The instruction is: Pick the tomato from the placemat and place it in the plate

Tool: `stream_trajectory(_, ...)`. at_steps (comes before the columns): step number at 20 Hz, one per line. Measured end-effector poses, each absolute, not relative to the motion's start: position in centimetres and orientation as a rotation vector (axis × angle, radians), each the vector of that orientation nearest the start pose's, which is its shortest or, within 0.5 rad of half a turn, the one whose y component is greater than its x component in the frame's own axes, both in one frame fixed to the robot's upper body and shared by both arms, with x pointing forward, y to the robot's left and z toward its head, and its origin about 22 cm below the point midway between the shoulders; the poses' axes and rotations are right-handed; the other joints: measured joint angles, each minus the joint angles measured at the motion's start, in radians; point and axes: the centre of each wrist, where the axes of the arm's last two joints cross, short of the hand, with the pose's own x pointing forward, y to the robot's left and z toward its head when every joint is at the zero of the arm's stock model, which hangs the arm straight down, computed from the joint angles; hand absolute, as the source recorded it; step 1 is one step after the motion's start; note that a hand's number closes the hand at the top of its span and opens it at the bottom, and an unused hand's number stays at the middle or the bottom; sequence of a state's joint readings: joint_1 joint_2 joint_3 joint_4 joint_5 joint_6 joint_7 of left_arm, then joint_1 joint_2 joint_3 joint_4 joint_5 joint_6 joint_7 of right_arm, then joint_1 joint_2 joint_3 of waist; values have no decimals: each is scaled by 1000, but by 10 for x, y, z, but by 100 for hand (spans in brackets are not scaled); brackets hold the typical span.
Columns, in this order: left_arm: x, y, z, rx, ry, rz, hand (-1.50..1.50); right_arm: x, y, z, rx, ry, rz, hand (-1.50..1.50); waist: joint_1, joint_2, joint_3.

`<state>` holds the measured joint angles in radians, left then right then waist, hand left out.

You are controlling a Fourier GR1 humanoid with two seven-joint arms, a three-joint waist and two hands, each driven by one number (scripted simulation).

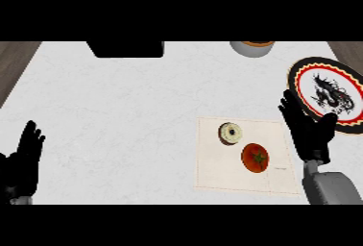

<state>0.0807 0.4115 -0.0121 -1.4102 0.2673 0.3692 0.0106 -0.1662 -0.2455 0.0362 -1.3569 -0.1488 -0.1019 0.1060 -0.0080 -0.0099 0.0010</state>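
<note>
A red tomato [255, 158] with a green stem lies on the pale placemat [216, 178], right of its middle. My right hand [306, 130] hovers just right of the tomato, open, fingers straight and pointing up over the placemat's right edge, holding nothing. The round plate [306, 77], black and red rimmed with a black dragon on white, lies at the far right; the right hand's fingertips overlap its lower left rim. At the lower left edge my left hand [21, 161] rests open, fingers up.
A round cream and dark donut-like item [230, 132] lies on the placemat up and left of the tomato. A black block [127, 49] and a grey cup with orange contents [252, 48] stand at the counter's far edge. Wood floor shows at both upper corners.
</note>
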Motion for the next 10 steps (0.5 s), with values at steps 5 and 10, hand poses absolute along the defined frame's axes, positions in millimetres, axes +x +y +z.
stream_trajectory(5, 218, 317, -28, 340, -1275, 129, 0, 312, -271, 67, 92, -1728, 198, 150, 3, 6, 2)
stream_trajectory(10, 223, 276, -35, 133, -1233, 50, 0, 327, -304, 115, -27, -2039, 375, -150, 2, 14, -1)
